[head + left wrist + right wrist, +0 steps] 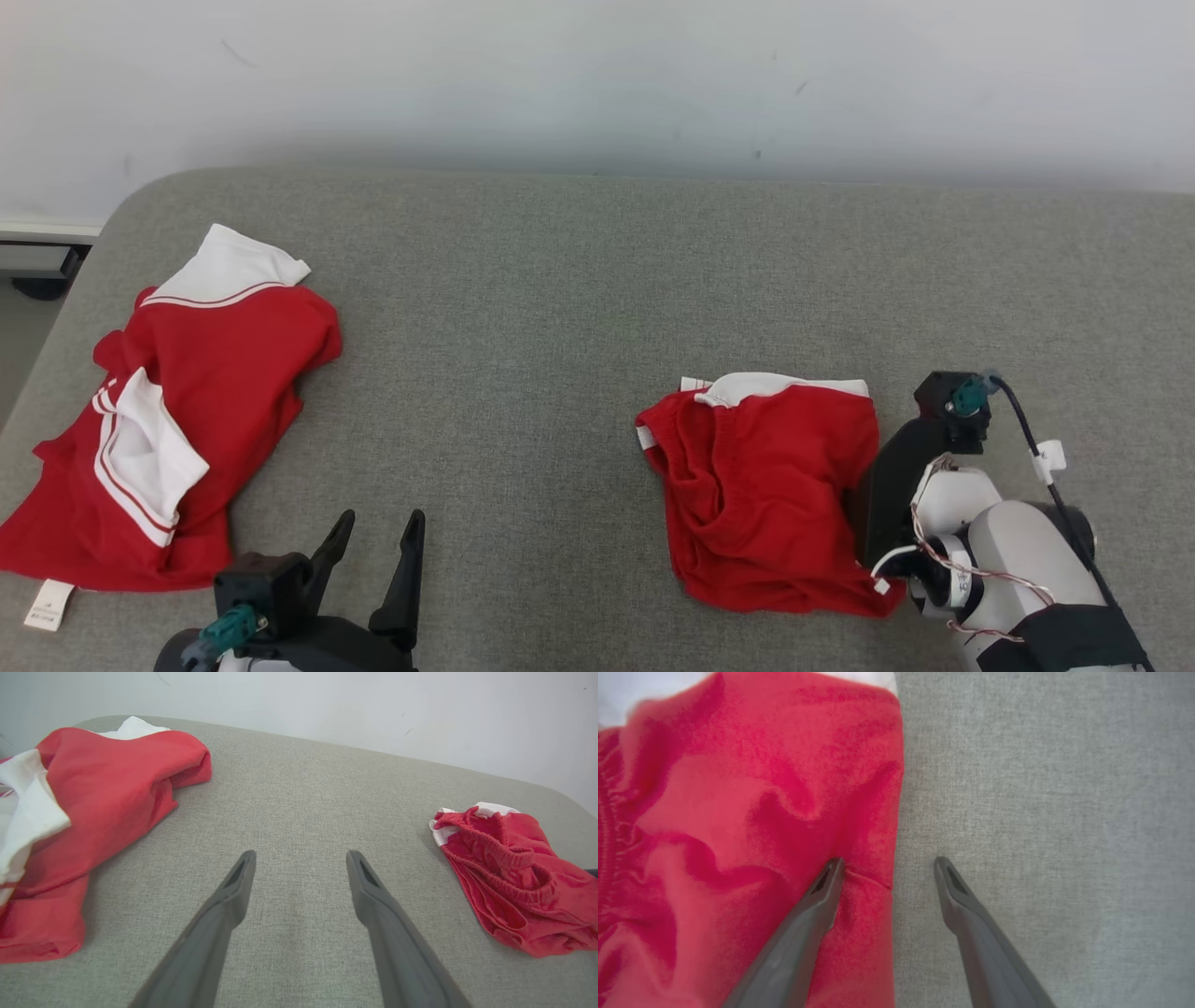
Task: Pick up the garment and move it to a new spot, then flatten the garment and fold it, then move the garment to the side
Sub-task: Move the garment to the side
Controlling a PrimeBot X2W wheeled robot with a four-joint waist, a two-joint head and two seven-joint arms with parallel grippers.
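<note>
The garment nearest my right arm is a crumpled pair of red shorts (766,485) with a white trim and a gathered waistband, lying right of centre on the grey padded surface (560,308). My right gripper (878,504) points down at the shorts' right edge. In the right wrist view it (888,861) stands open astride that edge, with one finger (817,905) on the red cloth (738,812) and the other over bare grey fabric. My left gripper (381,518) rests open at the lower left over bare surface, also open in its own view (301,854), the shorts (514,882) far to its right.
A second garment, a larger red and white shirt (177,411), lies rumpled at the left end, seen again in the left wrist view (93,793). A white wall (597,84) rises behind the surface. The surface's rounded left edge (56,327) drops to the floor.
</note>
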